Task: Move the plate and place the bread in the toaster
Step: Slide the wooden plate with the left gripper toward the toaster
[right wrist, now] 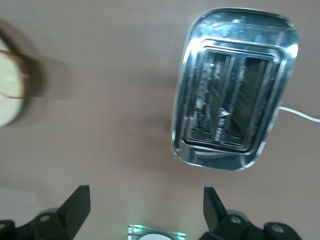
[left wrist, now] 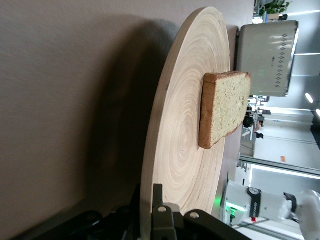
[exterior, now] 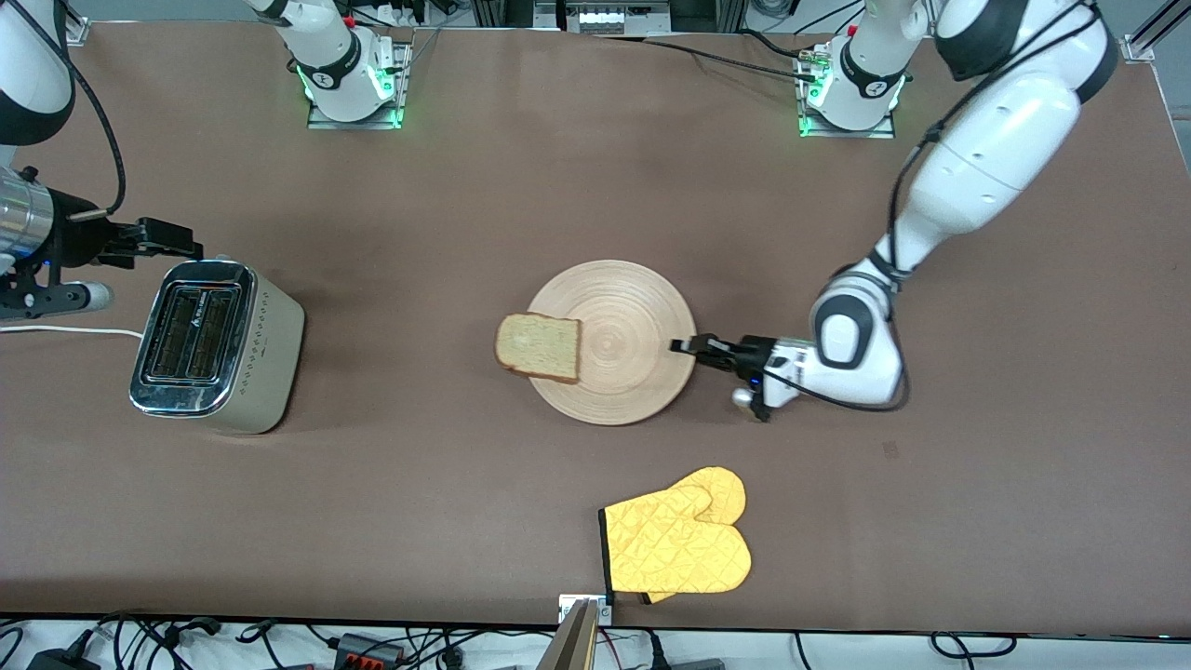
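Observation:
The round wooden plate (exterior: 619, 321) is at the table's middle, with the bread (exterior: 538, 347) on its edge toward the right arm's end, overhanging the rim. My left gripper (exterior: 684, 347) is shut on the plate's rim at the side toward the left arm's end. In the left wrist view one finger (left wrist: 159, 200) lies on the plate (left wrist: 185, 140), and the bread (left wrist: 225, 107) and the toaster (left wrist: 267, 57) show past it. A dark shadow lies under the plate. The toaster (exterior: 216, 346) stands at the right arm's end. My right gripper (exterior: 191, 247) is open and empty, in the air beside the toaster (right wrist: 235, 90).
A yellow oven mitt (exterior: 677, 540) lies near the table's edge closest to the front camera. The toaster's white cord (exterior: 65, 330) runs off toward the right arm's end. Both toaster slots are empty.

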### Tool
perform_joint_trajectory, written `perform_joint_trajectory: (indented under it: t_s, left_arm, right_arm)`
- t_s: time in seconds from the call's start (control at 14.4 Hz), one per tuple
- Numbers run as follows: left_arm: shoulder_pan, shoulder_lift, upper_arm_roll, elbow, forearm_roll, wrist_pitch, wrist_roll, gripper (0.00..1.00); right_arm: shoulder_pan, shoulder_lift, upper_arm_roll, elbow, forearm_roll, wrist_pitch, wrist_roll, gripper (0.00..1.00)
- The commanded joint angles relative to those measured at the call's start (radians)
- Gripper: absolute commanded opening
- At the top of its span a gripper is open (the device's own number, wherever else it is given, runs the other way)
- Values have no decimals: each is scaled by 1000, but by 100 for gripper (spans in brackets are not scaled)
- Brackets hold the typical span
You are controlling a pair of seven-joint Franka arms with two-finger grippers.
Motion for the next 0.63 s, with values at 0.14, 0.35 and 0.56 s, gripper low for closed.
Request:
perform_joint_trajectory:
  t_s: [0.14, 0.35, 0.56]
  left_arm:
    - [-46, -15, -4, -33, -88, 51, 37, 29]
    - [-23, -33, -2, -33, -80, 33, 35, 100]
    - [22, -95, 51, -16, -2, -124, 34, 100]
  right_arm:
    - [26, 13, 5, -56, 116, 90, 62, 100]
    - [140, 54, 5, -72, 155, 211, 279, 100]
    - [187, 138, 6, -72, 161, 289, 307, 100]
